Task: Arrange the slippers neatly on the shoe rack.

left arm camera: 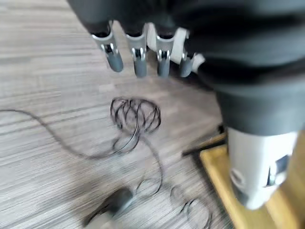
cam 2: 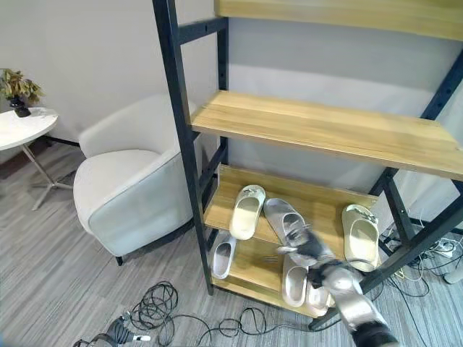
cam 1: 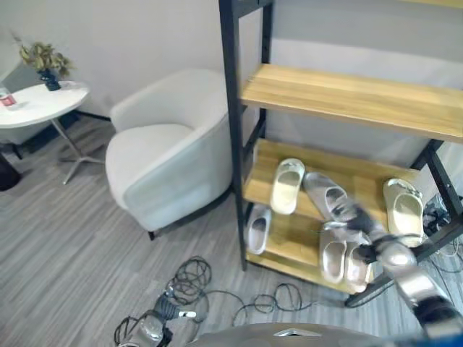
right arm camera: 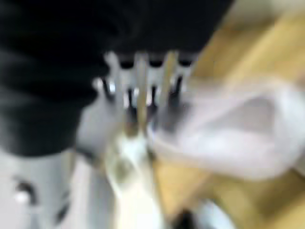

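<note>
The shoe rack (cam 1: 233, 130) has black posts and wooden shelves. On its lower middle shelf lie a cream slipper (cam 1: 287, 185), a grey slipper (cam 1: 323, 191) set at an angle, and another cream slipper (cam 1: 404, 207) at the right. On the bottom shelf a grey slipper (cam 1: 258, 228) lies at the left and a pale pair (cam 1: 343, 259) at the right. My right hand (cam 1: 354, 217) is at the heel end of the angled grey slipper (right arm camera: 228, 138), which shows blurred just past it. My left hand (left arm camera: 138, 52) hangs open over the floor, holding nothing.
A white armchair (cam 1: 166, 155) stands close to the rack's left post. Far left is a round white table (cam 1: 40, 105) with a small plant (cam 1: 45, 61). A coil of black cable (cam 1: 189, 278) lies on the floor before the rack.
</note>
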### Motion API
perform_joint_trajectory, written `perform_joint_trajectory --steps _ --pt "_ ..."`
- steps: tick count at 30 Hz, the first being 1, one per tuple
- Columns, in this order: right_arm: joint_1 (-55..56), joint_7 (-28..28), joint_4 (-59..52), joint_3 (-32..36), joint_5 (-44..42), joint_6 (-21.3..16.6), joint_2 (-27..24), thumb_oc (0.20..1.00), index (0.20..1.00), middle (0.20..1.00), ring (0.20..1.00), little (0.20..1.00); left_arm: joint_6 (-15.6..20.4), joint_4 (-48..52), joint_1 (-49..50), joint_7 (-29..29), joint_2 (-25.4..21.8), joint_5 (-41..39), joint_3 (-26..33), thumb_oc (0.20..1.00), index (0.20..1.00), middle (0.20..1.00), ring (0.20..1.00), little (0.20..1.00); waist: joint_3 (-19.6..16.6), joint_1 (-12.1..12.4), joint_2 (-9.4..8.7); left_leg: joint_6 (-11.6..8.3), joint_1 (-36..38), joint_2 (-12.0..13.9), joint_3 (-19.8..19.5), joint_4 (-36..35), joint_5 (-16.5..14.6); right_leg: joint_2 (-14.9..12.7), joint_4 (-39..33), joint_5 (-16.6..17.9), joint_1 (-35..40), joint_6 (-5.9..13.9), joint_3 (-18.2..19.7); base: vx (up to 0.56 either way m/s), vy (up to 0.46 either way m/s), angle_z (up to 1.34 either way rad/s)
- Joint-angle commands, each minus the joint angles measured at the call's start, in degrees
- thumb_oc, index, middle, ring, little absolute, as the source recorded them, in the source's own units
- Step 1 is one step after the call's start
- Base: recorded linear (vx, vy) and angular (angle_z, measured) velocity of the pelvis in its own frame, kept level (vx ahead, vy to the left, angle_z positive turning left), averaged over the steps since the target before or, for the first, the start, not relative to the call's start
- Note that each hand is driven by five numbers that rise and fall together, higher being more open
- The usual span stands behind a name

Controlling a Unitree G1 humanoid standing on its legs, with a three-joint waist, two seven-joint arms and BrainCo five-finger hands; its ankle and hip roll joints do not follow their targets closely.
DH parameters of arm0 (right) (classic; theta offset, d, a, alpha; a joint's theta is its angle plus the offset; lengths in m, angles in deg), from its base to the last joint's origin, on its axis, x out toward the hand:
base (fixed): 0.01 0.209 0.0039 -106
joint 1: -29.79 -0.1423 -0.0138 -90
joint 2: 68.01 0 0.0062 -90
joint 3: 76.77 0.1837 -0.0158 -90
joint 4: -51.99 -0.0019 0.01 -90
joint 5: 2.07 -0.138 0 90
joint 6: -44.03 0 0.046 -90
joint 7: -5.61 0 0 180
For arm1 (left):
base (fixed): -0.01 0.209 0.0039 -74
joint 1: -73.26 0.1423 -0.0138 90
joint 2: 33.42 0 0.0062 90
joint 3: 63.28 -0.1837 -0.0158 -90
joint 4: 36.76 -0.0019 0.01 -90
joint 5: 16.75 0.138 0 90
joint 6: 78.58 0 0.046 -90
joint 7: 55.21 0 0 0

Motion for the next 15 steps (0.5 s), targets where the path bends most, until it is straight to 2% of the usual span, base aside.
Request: perform_joint_trajectory --steps 1,7,15 --pt "-1.4 1.73 -2.37 0.27 3.79 -2.86 -0.82 1.0 1.0 1.0 1.0 1.0 1.38 -3.56 -5.77 -0.45 -0.54 -0.61 0.01 1.0 1.0 1.0 1.0 1.0 2.44 -0.77 3.9 -2.6 0.36 2.94 1.08 0.5 -3.49 0.04 1.46 -7.44 3.89 3.51 -1.34 0.04 0.014 -0.4" --pt "-6.22 8.61 3.3 1.6 8.57 -1.81 -0.24 1.0 1.0 1.0 1.0 1.0 1.32 -3.31 -5.88 0.04 0.06 -0.92 -0.69 1.0 1.0 1.0 1.0 1.0 2.31 -0.06 3.8 -2.48 0.28 2.86 0.5 0.5 -3.49 0.19 1.24 -7.56 4.19 3.25 -1.76 0.01 0.001 -0.06" --pt "-11.86 11.66 7.94 0.29 11.52 -0.23 -1.25 1.0 1.0 1.0 1.0 1.0 0.83 -4.14 -6.35 0.15 0.02 -1.27 -1.75 1.0 1.0 1.0 1.0 1.0 2.45 0.98 3.38 -2.51 -0.33 2.79 -0.47 0.5 -3.32 0.22 0.97 -7.56 4.12 3.09 -2.54 0.01 -0.001 0.02"
